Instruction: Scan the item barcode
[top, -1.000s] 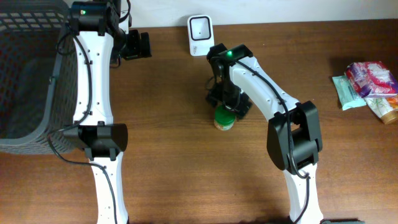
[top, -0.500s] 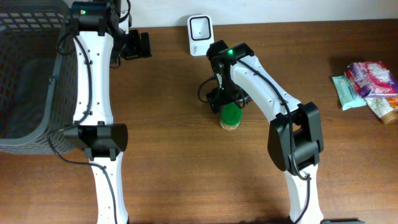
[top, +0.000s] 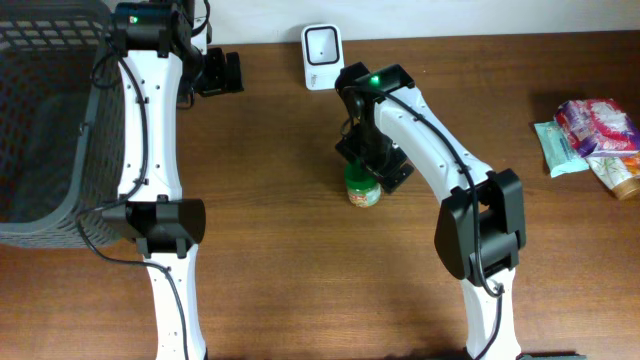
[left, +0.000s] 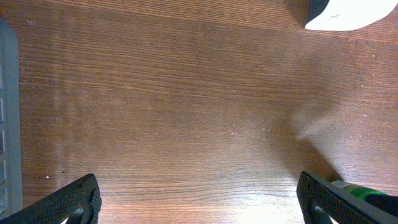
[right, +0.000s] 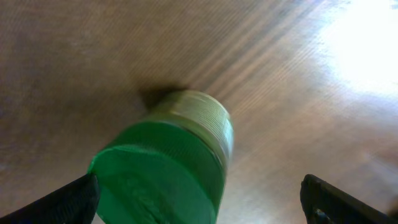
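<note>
The item is a small jar with a green lid (top: 362, 190) standing on the wooden table (top: 280, 250) near its middle. In the right wrist view the jar (right: 163, 163) is blurred and lies between the jaws, close to the left finger (right: 74, 200). My right gripper (top: 370, 168) hovers right over it, open; I cannot tell whether the left finger touches it. The white barcode scanner (top: 322, 44) stands at the table's back edge. My left gripper (top: 222, 72) is open at the back left over bare wood. Its view catches the scanner's corner (left: 351, 14) and the jar (left: 368, 194).
A dark mesh basket (top: 45, 120) fills the left side. Several snack packets (top: 592, 135) lie at the right edge. The basket's grey rim (left: 6, 124) shows at the left of the left wrist view.
The right gripper's jaws have spread wider around the jar. The jar leaned to the right half a second ago and now leans to the left under the gripper. The left arm has not moved.
</note>
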